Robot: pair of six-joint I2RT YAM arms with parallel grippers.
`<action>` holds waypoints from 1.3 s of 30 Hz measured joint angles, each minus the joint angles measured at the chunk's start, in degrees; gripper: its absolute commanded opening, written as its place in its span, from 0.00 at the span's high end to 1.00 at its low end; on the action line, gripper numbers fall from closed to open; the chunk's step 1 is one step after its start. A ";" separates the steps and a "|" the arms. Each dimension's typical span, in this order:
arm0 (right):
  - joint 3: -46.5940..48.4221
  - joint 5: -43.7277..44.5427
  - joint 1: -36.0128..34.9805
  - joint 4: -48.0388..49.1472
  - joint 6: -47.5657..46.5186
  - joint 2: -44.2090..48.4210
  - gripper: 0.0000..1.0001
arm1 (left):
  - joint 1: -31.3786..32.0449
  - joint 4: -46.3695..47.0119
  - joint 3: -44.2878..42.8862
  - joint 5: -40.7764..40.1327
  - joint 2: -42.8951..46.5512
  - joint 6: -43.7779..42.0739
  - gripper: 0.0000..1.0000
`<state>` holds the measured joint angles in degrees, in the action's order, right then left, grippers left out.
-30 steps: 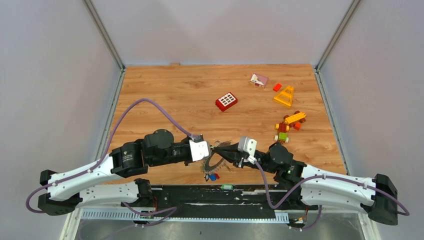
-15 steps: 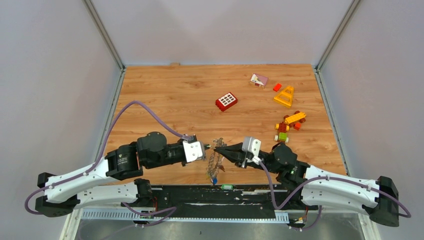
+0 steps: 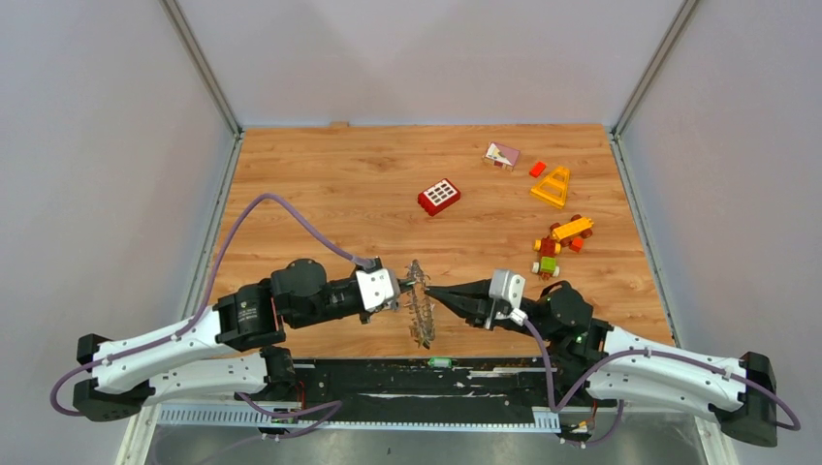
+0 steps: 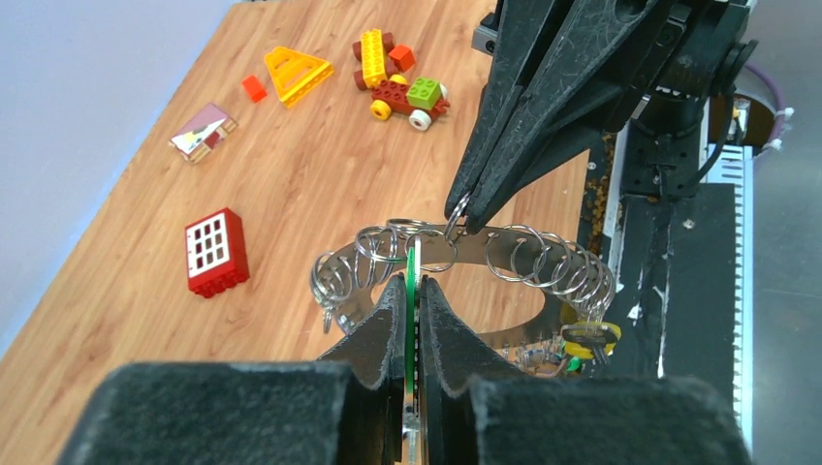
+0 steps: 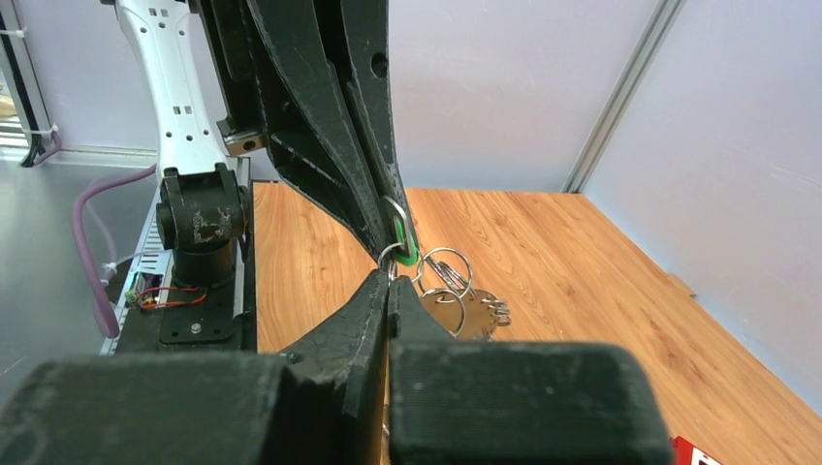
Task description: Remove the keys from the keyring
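Moved: over the last second the keyring [image 3: 420, 312], already held up, has turned from tilted to on edge between the two grippers. The right arm has drawn back toward its own side.
Left gripper [image 3: 398, 290]: closed on a green tab [image 4: 412, 276] at the ring's rim. Whether that tab is a key head cannot be told.
Right gripper [image 3: 433, 291]: closed, its tips pinching one of the small wire loops [image 4: 528, 257] on the ring's upper edge.
Keyring place: off the wood, near the front edge of the table, upright and touched by both sets of fingertips.
Keys [image 4: 589, 335]: they dangle from the loops under the ring, and one with a yellow head shows in the left wrist view. Most are hidden behind the band.
Done so far: the ring is picked up and braced from both sides. No loose key lies on the wood in any view, so I judge that none has come off.
Left to do: nearly everything. Each loop has to be worked off the band, starting, it seems, with the pinched one.
Elsewhere: a red brick [image 3: 439, 197], a yellow triangle [image 3: 552, 186] and a toy car [image 3: 553, 250] sit well apart from the work.
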<state>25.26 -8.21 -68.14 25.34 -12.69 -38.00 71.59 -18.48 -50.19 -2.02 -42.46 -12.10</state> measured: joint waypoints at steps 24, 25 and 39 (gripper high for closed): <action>-1.42 3.39 -0.02 -0.04 0.00 4.52 1.00 | 0.00 4.87 2.80 4.50 -2.43 5.81 1.00; -1.57 3.82 -0.02 -0.04 0.00 4.52 1.00 | 0.00 4.96 2.80 4.48 -2.43 5.81 1.00; -1.99 7.93 -0.09 -1.36 0.28 4.85 1.00 | -0.11 5.09 2.80 2.67 -2.40 5.77 1.00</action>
<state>23.27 -0.27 -68.23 23.99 -12.40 -33.15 71.48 -13.39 -47.40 0.64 -44.86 -6.33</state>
